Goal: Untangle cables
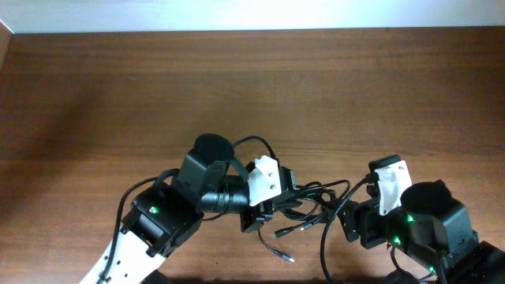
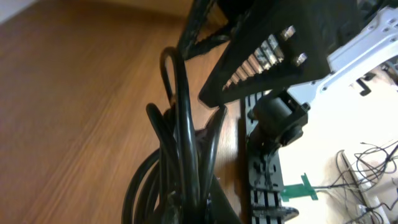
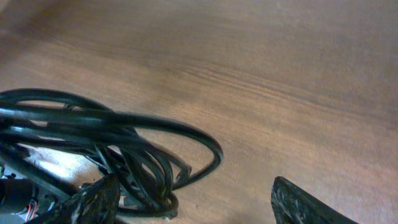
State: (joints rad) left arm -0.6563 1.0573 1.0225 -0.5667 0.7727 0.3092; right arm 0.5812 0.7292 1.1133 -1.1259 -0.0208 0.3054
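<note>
the left pincer [image 1: 256, 214] appears closed on the cables [image 1: 312, 207]. in its wrist view neither finger shows out to the sides, and the black bundle [image 2: 180, 155] rises straight up from the bottom centre, where the left pincer [image 2: 193, 208] sits, with one narrow loop standing tallest just above it. the fingers themselves are mostly hidden behind the cords. from overhead, the cords fan out from the tip of this pincer toward the right pincer [image 1: 353, 222], filling the gap between the two. a large loop arcs back over the left pincer's white wrist block [image 1: 264, 180]. two loose ends trail away just below the left pincer's tip, one of them finishing in a small light plug [image 1: 286, 257] in the air above the wooden table [image 1: 158, 95]. the right pincer [image 3: 199, 196] is spread wide, with its two dark fingers [image 3: 99, 199] at the bottom corners of its wrist view and bare wood between them. the cables [image 3: 118, 134] lie as a stack of loops beside and above the finger seen on the left of that view, the outermost loop reaching partway into the gap. whether any cord touches that finger cannot be made out.
</note>
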